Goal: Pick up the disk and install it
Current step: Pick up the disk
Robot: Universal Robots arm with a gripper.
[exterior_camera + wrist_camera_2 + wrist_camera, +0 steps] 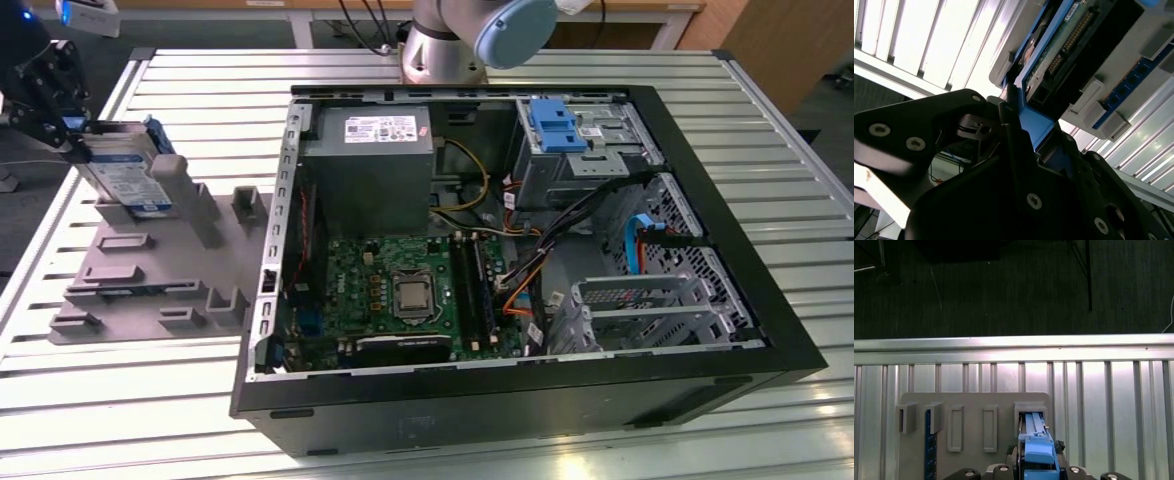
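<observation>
1. Disk (130,178) stands upright in the grey fixture (147,270), at the exterior view's left of the computer case (534,250); the gripper (70,130) meets its upper edge.
2. In the second wrist view, the jaws pinch its blue carrier (1035,129).
3. In the first wrist view, it sits in 1 slot (1030,407); you should draw it out straight, since tilting would likely bind it.

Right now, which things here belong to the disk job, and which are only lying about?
Job: disk, upright in the grey holder; jaws, shut on its blue carrier; open case.
Lying about: power supply; empty blue bracket in the case; motherboard; table.
</observation>
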